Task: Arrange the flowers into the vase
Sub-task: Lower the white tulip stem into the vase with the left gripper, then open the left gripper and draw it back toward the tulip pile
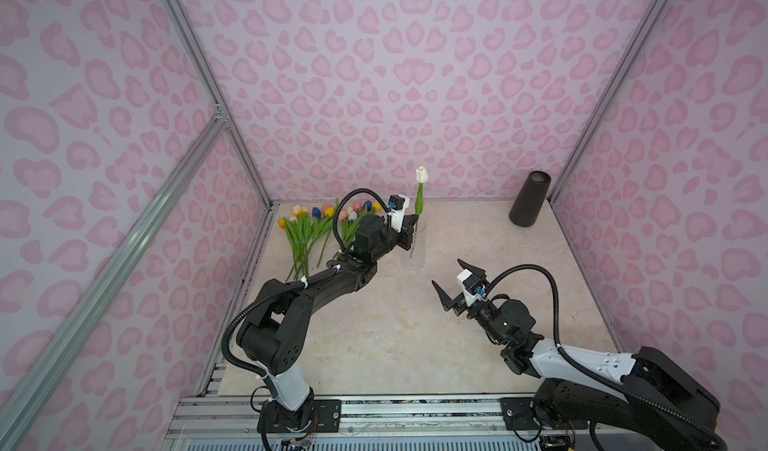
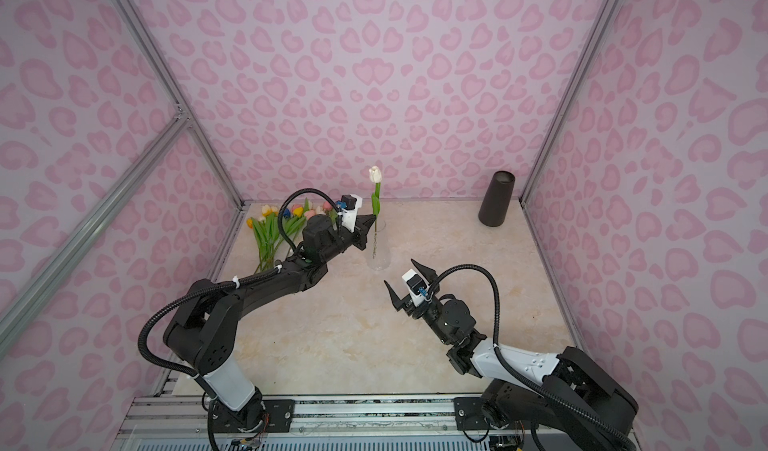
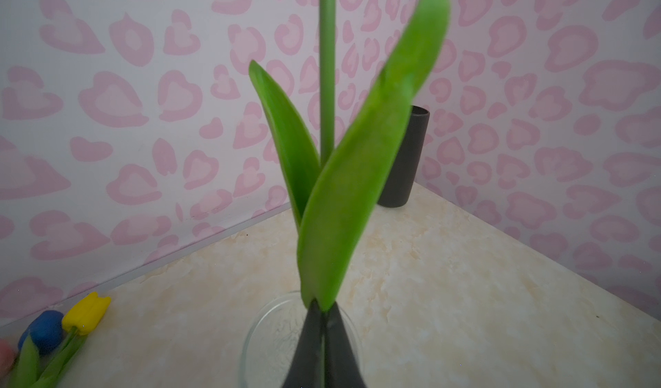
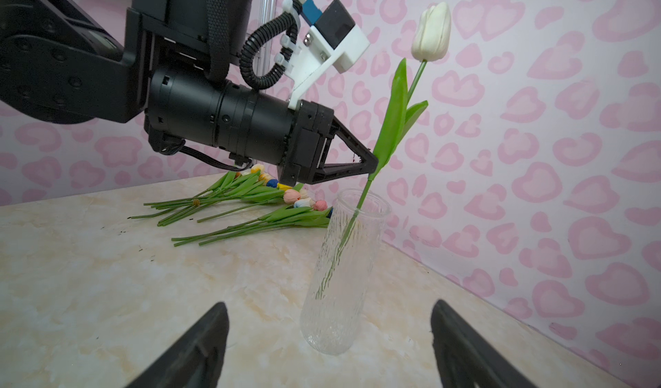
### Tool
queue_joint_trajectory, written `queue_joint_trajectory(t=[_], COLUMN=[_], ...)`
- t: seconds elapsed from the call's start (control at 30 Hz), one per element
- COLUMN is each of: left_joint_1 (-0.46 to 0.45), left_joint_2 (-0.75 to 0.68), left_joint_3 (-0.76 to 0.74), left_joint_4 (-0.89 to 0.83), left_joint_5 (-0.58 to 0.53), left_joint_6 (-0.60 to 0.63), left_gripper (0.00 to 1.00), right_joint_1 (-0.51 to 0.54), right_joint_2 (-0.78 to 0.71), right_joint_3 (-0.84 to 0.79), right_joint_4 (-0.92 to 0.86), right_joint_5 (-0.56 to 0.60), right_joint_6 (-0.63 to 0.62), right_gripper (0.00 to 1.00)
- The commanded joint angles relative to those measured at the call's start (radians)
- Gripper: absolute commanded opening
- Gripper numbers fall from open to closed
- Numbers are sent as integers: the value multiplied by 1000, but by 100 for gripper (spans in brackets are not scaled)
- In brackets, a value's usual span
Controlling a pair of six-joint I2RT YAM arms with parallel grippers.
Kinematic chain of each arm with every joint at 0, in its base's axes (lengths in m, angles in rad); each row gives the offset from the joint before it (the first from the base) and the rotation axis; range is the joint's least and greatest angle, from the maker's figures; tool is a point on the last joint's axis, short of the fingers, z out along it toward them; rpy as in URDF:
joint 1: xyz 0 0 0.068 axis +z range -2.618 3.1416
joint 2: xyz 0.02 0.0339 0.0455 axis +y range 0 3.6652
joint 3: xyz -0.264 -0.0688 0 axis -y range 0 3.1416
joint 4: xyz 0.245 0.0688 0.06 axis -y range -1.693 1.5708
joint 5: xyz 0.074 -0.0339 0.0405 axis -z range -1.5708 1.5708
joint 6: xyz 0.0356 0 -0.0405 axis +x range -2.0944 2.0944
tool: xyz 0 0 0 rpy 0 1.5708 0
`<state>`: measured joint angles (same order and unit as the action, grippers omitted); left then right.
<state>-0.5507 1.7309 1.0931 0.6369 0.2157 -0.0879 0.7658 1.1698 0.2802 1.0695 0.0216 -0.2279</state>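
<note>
White tulip (image 1: 419, 197) stands upright in both top views, stem down in clear vase (image 1: 415, 253), centre-back of tabletop (image 1: 415, 345). Left tool (image 1: 411, 225) is pinched on the stem just above the rim. Other flowers (image 1: 316, 228) lie flat back left, black cylinder (image 1: 530, 199) back right. Right tool (image 1: 446, 272) is wide, empty, near the vase, not touching.

Left wrist: tool fingers (image 3: 311, 332) closed at the leaf base, over the vase mouth.

Right wrist: stem leans on the rim, lower end inside the vase. Right fingers (image 4: 204, 347) are spread wide, short of the glass.
</note>
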Motion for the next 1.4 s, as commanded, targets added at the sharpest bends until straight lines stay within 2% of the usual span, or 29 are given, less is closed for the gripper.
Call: queue_joint_trajectory(t=[0.0, 0.07, 0.33, 0.43, 0.63, 0.77, 0.97, 1.2, 1.37], left_joint_1=[-2, -3, -4, -5, -5, -3, -5, -2, 45], left_joint_2=[-13, -16, -84, -121, -135, -106, -113, -230, -363], left_joint_3=[-7, -11, -71, -100, -112, -63, -26, -44, -128], left_joint_4=[60, 51, 46, 45, -31, -150, -212, -268, -321], left_joint_5=[-8, -6, 11, 4, -48, -59, -79, -111, -116], left_joint_6=[13, 15, 53, 79, 153, 190, 195, 226, 221], left_gripper=[20, 24, 33, 41, 37, 37, 37, 40, 40], right_joint_1=[1, 1, 1, 1, 1, 0, 1, 1, 1], right_joint_2=[-1, -5, 0, 11, 19, 20, 28, 24, 17], right_joint_3=[-4, -6, -5, -6, -3, -2, -3, -4, -6], right_joint_4=[31, 29, 31, 40, 41, 41, 43, 40, 41], right_joint_5=[2, 6, 6, 5, 4, 7, 8, 8, 7], right_joint_6=[0, -3, -4, -2, -2, -2, -4, -4, 5], right_gripper=[88, 88, 88, 88, 88, 88, 88, 88, 88])
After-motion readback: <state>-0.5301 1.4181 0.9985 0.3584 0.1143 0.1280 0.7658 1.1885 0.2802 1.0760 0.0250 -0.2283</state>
